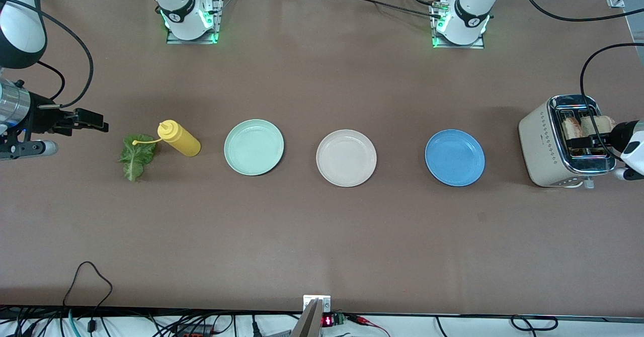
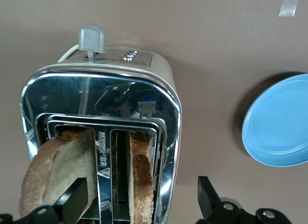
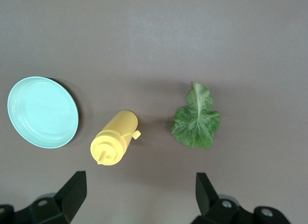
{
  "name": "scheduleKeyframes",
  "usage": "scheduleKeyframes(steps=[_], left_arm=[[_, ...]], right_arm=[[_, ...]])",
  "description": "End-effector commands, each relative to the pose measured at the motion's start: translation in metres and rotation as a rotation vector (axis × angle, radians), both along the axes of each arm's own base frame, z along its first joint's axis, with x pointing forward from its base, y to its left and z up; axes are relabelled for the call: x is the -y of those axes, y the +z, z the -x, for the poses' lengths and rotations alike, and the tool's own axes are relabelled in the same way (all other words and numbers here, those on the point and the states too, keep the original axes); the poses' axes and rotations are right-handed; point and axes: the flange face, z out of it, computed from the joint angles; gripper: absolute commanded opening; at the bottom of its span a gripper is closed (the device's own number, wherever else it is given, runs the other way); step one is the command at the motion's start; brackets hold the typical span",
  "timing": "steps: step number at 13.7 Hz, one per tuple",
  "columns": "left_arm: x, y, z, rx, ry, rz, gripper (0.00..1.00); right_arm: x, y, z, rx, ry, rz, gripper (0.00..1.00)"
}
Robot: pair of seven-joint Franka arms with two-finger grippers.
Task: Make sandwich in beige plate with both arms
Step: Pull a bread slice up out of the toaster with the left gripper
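- You had nothing assembled at this point: the beige plate [image 1: 346, 157] sat bare in the middle of the table, between the mint green plate [image 1: 253, 147] and the blue plate [image 1: 454, 157].
- Your 2 toast slices [image 2: 91, 178] stood in the slots of the toaster [image 1: 541, 143] at the left arm's end of the table, 1 slice leaning out of its slot, the other upright.
- Your left gripper [image 2: 139, 202] hung over the toaster with its fingers spread wide, 1 finger [image 2: 72, 197] over the leaning slice and the other finger past the toaster's chrome edge; it pinched nothing.
- The lettuce leaf [image 1: 135, 155] lay flat on the table at the right arm's end, just beside the yellow squeeze bottle [image 1: 179, 138], which stood upright on its base.
- Your right gripper [image 3: 139, 197] hovered above the leaf and bottle with its fingers spread apart and empty.
- By my reading you were at the very start: 0 of the 3 parts had reached the beige plate.
- What remained, as I judge it: lift 1 slice onto the beige plate, lay the leaf on it, then cap it with the 2nd slice.
- The left arm looked closest to a first pick, being lined up over the toast already.
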Motion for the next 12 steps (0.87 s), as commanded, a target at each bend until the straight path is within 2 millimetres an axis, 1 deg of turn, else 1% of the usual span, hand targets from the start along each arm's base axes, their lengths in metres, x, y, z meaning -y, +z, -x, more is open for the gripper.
scheduleKeyframes(steps=[1, 2, 5, 6, 8, 9, 10, 11, 12], left_arm=[[0.002, -0.014, 0.005, -0.063, -0.006, 0.023, 0.89], [0.002, -0.02, 0.008, -0.09, -0.002, 0.033, 0.83], [0.001, -0.026, 0.014, -0.128, 0.012, 0.049, 0.66], [0.0, -0.032, 0.014, -0.135, 0.02, 0.061, 0.59], [-0.004, -0.036, 0.017, -0.156, 0.027, 0.071, 0.29], [-0.003, -0.034, 0.018, -0.162, 0.029, 0.072, 0.14], [-0.003, -0.029, 0.02, -0.174, 0.03, 0.076, 0.03], [-0.003, -0.025, 0.02, -0.182, 0.019, 0.084, 0.0], [-0.004, -0.019, 0.021, -0.179, 0.016, 0.084, 0.0]], right_arm=[[-0.001, -0.001, 0.0, -0.004, 0.013, -0.017, 1.0], [-0.002, -0.001, 0.0, -0.004, 0.016, -0.017, 1.0], [-0.001, -0.001, 0.0, -0.004, 0.016, -0.017, 1.0], [-0.002, -0.001, 0.0, -0.005, 0.018, -0.018, 1.0], [0.0, -0.002, 0.0, -0.007, 0.015, -0.017, 1.0], [0.0, -0.003, 0.0, -0.008, 0.015, -0.018, 1.0], [-0.001, -0.005, -0.001, -0.011, 0.016, -0.018, 1.0], [-0.001, -0.005, 0.0, -0.013, 0.016, -0.018, 1.0], [-0.001, -0.005, -0.001, -0.011, 0.016, -0.018, 1.0]])
